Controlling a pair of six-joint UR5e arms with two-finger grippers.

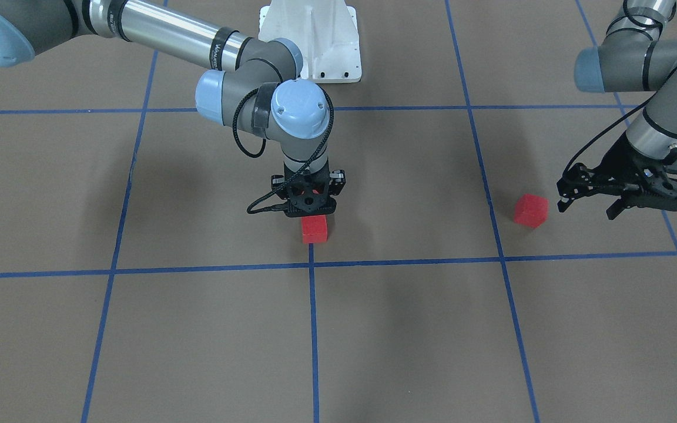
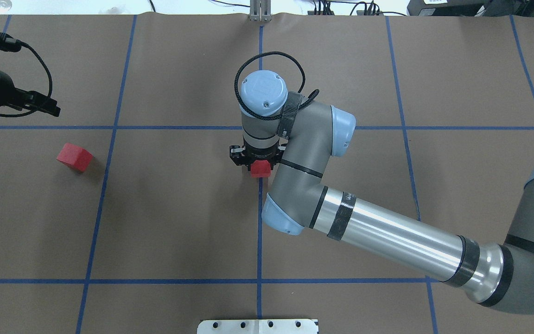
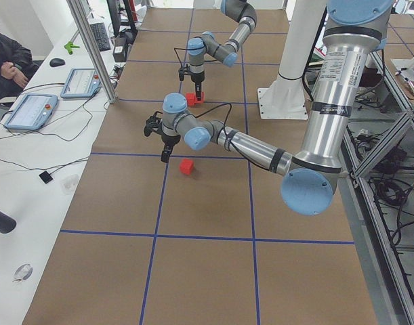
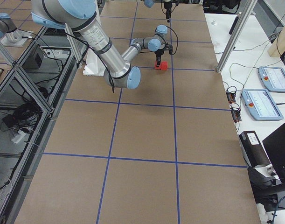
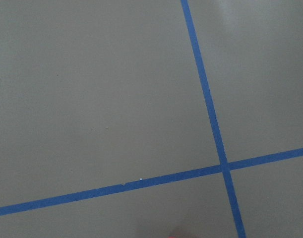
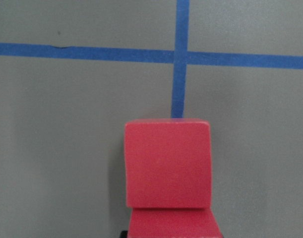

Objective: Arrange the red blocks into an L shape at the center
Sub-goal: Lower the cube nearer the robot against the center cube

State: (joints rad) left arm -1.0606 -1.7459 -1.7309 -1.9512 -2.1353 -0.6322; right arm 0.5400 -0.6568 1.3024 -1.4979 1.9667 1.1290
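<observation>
Two red blocks lie in a row on a blue tape line just short of the center (image 1: 311, 264), the crossing of tape lines. The right wrist view shows the far block (image 6: 167, 163) and the near block (image 6: 173, 224) touching. My right gripper (image 1: 310, 210) stands low over them. It hides the near block in the front view, and its fingers do not show. A third red block (image 1: 530, 210) sits alone one grid square toward my left side. My left gripper (image 1: 588, 207) hangs open beside it, well above the surface, holding nothing.
The white robot base plate (image 1: 315, 41) lies at the table's robot side. In the side views a white bench with tablets (image 3: 30, 108) runs along the far edge, and a seated person (image 3: 7, 61) is at it. Aluminium posts (image 3: 91, 47) stand there.
</observation>
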